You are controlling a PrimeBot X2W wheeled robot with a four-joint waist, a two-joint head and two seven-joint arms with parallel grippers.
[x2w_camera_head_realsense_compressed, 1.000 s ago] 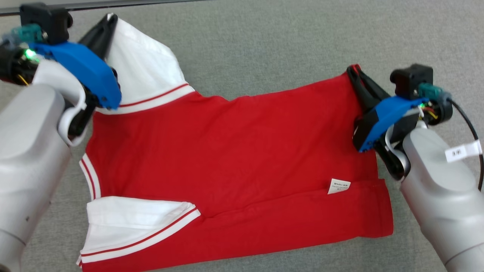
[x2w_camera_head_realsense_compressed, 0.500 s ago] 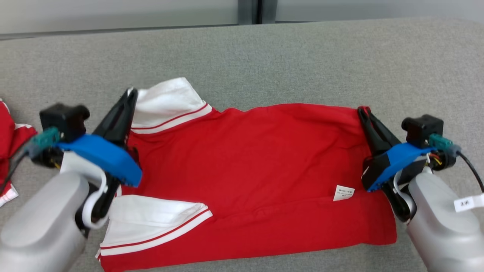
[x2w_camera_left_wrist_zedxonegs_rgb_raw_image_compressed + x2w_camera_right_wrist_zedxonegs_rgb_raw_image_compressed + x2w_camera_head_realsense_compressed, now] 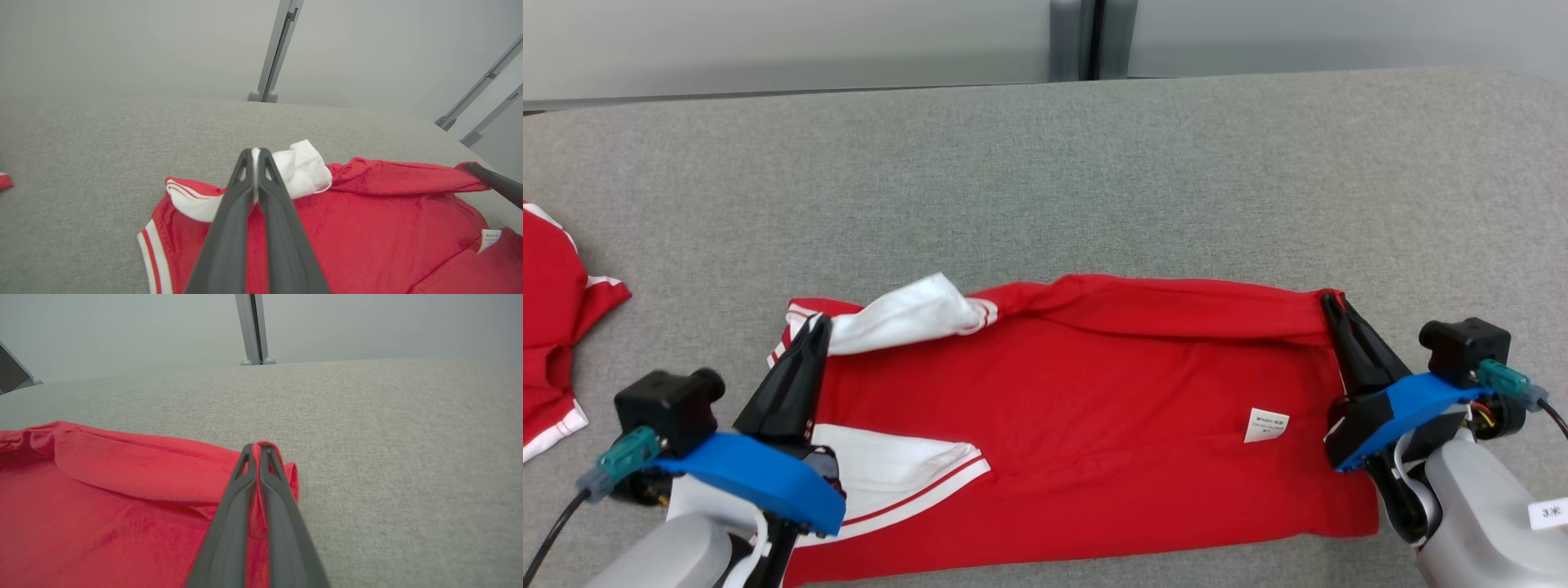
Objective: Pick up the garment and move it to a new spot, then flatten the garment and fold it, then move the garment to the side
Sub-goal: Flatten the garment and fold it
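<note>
Another red-and-white garment (image 3: 551,327) lies at the grey fabric surface's (image 3: 1094,180) left edge, a post (image 3: 1078,39) behind.

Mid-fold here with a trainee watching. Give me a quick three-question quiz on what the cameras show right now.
1. True or false: the left jaws are shut on a white sleeve of the red jersey shirt.
2. The right jaws pinch: A) a red edge of the shirt, B) its small white label, C) nothing.
3. Name what lies on the grey fabric tabletop at the head view's far left.
Key: 1 true; 2 A; 3 a second red garment with white trim.
</note>
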